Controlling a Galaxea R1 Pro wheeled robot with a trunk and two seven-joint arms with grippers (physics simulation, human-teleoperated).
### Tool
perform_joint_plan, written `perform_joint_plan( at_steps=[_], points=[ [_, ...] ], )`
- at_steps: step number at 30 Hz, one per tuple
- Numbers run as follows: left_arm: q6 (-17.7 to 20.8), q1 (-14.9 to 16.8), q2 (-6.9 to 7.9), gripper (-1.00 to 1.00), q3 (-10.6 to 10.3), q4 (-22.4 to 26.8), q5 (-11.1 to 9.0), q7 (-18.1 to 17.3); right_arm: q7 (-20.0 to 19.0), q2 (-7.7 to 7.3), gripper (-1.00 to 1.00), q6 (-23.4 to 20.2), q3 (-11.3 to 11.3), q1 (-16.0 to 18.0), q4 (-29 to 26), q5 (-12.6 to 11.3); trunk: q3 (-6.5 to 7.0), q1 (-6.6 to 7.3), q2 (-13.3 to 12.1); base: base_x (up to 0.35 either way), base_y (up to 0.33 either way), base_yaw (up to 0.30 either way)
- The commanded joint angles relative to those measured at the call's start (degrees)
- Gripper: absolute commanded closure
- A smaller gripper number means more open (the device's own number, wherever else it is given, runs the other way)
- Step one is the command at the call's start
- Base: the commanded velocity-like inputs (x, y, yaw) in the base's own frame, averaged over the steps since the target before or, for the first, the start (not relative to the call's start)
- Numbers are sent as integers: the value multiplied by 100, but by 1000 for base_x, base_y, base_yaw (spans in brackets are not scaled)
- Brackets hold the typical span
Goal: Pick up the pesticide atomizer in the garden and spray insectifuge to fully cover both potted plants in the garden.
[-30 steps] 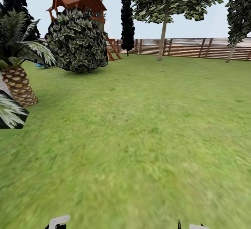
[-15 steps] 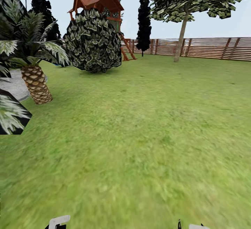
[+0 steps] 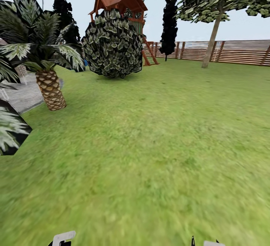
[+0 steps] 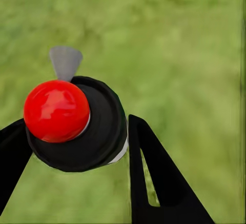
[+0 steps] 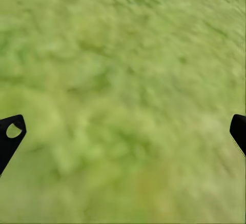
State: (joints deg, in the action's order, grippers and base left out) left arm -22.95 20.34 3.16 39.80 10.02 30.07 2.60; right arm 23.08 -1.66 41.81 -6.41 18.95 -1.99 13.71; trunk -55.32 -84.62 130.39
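Swinging leftward, the head camera is bringing the palm [image 3: 48, 84], the round dark bush [image 3: 112, 45] and the wooden playhouse [image 3: 122, 4] further to the right than a second ago; that is the view turning, not the things moving. A grey paved patio [image 3: 22, 96] is now showing at the left edge, with the slatted fence [image 3: 232, 53] running along the back of the lawn [image 3: 150, 144]. No low potted rosettes are appearing yet, so I am judging the robot to be travelling in search of the plants, and the next move is calling for more turning or driving toward the patio.

From the left wrist, the left hand [image 4: 77, 147] is gripping the pesticide atomizer [image 4: 77, 124] (seen from above: black round top, red knob, grey nozzle), its fingers pressing both sides, with grass below.

From the right wrist, the right hand [image 5: 123, 134] is hanging spread wide with nothing in it, over blurred grass.
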Motion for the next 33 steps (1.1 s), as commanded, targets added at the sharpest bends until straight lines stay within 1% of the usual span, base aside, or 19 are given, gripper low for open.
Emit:
perform_joint_plan(
  at_steps=[1,33],
  points=[
    [-25,5,1,100,28,-9,61,30,21,0,-100,12,-44,4,5,61,-5,-2,2,318,-125,13],
    [-26,5,9,100,36,-9,61,38,12,-3,-100,5,-40,4,46,79,-5,-2,2,324,-101,1]
  ],
)
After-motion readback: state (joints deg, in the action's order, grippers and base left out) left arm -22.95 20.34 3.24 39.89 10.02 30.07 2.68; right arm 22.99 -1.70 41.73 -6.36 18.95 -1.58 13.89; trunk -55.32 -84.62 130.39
